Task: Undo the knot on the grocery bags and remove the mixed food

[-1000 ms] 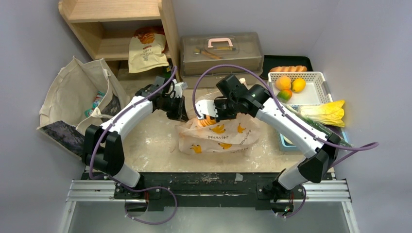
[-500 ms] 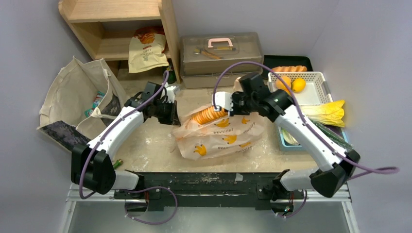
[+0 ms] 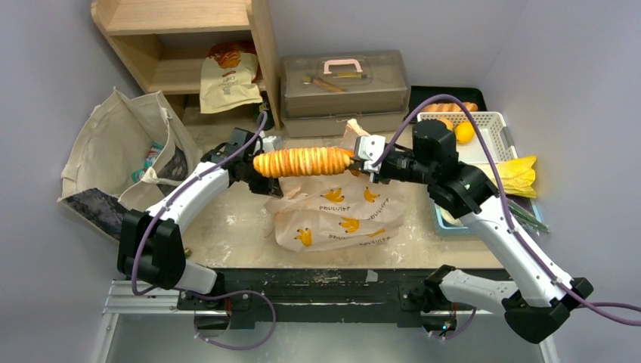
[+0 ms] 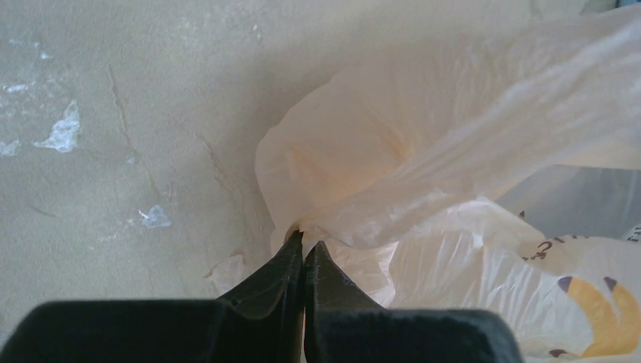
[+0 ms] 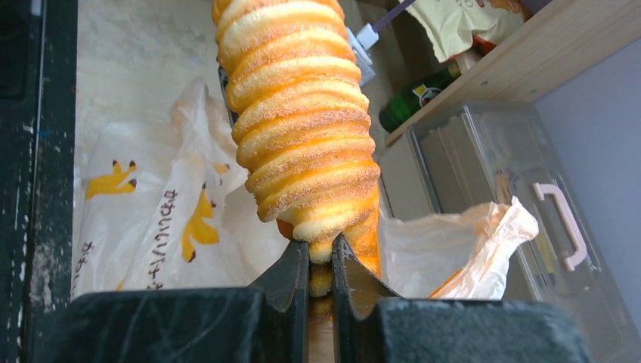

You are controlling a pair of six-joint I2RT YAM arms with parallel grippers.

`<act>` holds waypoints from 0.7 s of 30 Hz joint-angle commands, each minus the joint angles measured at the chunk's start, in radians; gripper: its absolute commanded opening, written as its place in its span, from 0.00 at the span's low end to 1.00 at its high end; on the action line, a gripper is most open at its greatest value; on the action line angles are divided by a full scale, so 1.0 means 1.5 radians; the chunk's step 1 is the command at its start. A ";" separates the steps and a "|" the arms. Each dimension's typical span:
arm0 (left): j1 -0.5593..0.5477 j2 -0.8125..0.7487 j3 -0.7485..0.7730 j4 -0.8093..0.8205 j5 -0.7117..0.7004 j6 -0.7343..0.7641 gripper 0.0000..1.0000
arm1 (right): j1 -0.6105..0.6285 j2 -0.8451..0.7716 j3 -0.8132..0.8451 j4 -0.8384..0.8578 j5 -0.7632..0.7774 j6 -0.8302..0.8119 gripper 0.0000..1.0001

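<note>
The grocery bag (image 3: pixel 340 219) lies crumpled on the table, pale plastic with yellow figures; it also shows in the right wrist view (image 5: pixel 143 219). Its knot does not show. My left gripper (image 3: pixel 261 181) is shut on the bag's left edge (image 4: pixel 355 174), with the fingertips (image 4: pixel 293 249) pinching thin plastic. My right gripper (image 3: pixel 361 159) is shut on one end of a long orange spiral-ridged food piece (image 3: pixel 302 161), held level above the bag and clear of it. In the right wrist view that piece (image 5: pixel 302 128) runs away from the gripper (image 5: pixel 320 253).
A white basket (image 3: pixel 495 121) at the back right holds round orange-yellow fruit (image 3: pixel 465 132). A yellow-green cabbage (image 3: pixel 515 175) lies beside it over a blue tray (image 3: pixel 444 221). A clear toolbox (image 3: pixel 344 79), a wooden shelf (image 3: pixel 189 38) and a canvas tote (image 3: pixel 113 151) stand behind and to the left.
My right gripper has drawn the long orange piece out of the bag, moving right and up. My left gripper has kept its hold on the bag's edge, and the bag has flattened.
</note>
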State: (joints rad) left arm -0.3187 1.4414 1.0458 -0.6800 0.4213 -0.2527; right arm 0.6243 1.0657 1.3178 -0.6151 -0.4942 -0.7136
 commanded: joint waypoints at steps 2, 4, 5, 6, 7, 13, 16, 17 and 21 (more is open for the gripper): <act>0.003 -0.025 0.019 0.066 0.061 -0.026 0.00 | 0.012 0.022 -0.024 0.255 -0.035 0.227 0.00; 0.002 -0.008 0.028 0.061 0.062 -0.031 0.00 | 0.041 0.056 -0.003 0.326 -0.026 0.287 0.00; 0.000 0.000 0.034 0.056 0.062 -0.031 0.00 | 0.058 0.075 0.009 0.360 -0.024 0.305 0.00; -0.003 0.005 0.039 0.052 0.060 -0.031 0.00 | 0.076 0.091 0.019 0.388 -0.024 0.322 0.00; -0.008 0.009 0.045 0.049 0.054 -0.029 0.00 | 0.087 0.106 0.026 0.419 -0.023 0.338 0.00; -0.024 0.024 0.070 0.027 -0.006 -0.022 0.00 | 0.112 0.195 0.108 0.528 0.002 0.395 0.00; -0.020 0.019 0.065 0.015 -0.017 -0.012 0.00 | 0.097 0.228 0.195 0.485 0.044 0.337 0.00; -0.019 0.012 0.059 0.015 -0.017 -0.010 0.00 | 0.084 0.233 0.214 0.465 0.064 0.294 0.00; -0.016 -0.008 0.046 0.007 -0.013 0.004 0.00 | -0.018 0.239 0.267 0.378 0.061 0.212 0.00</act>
State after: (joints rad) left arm -0.3534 1.4723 1.1130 -0.6548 0.4129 -0.2695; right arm 0.7258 1.4570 1.6054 -0.0051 -0.4526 -0.2665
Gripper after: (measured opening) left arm 0.005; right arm 0.053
